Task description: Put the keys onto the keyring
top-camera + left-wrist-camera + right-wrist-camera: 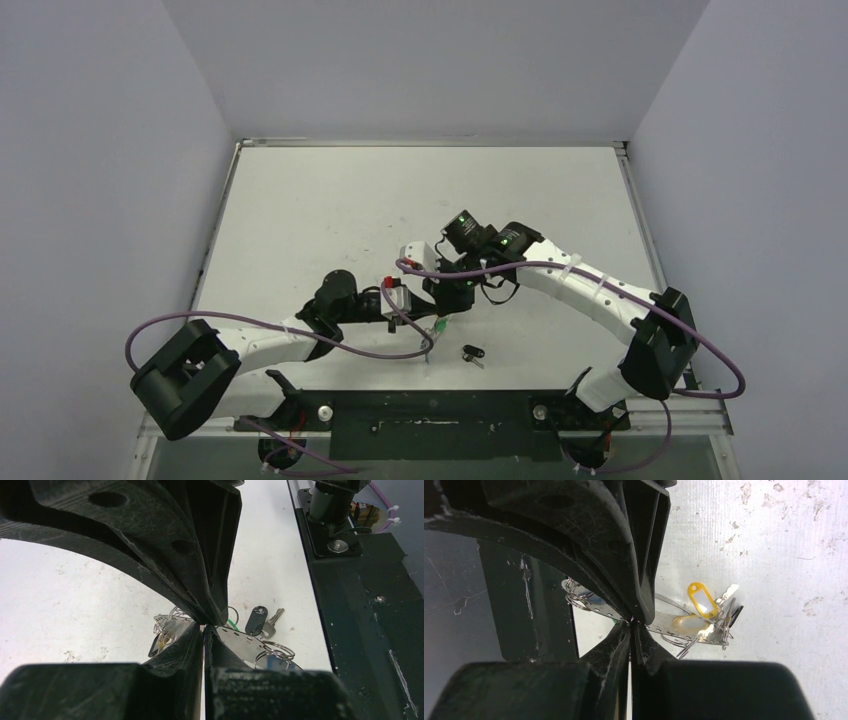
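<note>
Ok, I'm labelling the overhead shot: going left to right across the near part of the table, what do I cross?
left arm's base → green tag → black key → right arm's base. The two hands and the purple cables overlap in the middle, so I leave them out.

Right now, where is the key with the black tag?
In the top view, the black-tagged key lies on the table near its near edge, just right of the green tag and ahead of the black mounting bar.

No legible text, brands or numbers, yellow key tag [702,600] (label window washed out) unreadable
</note>
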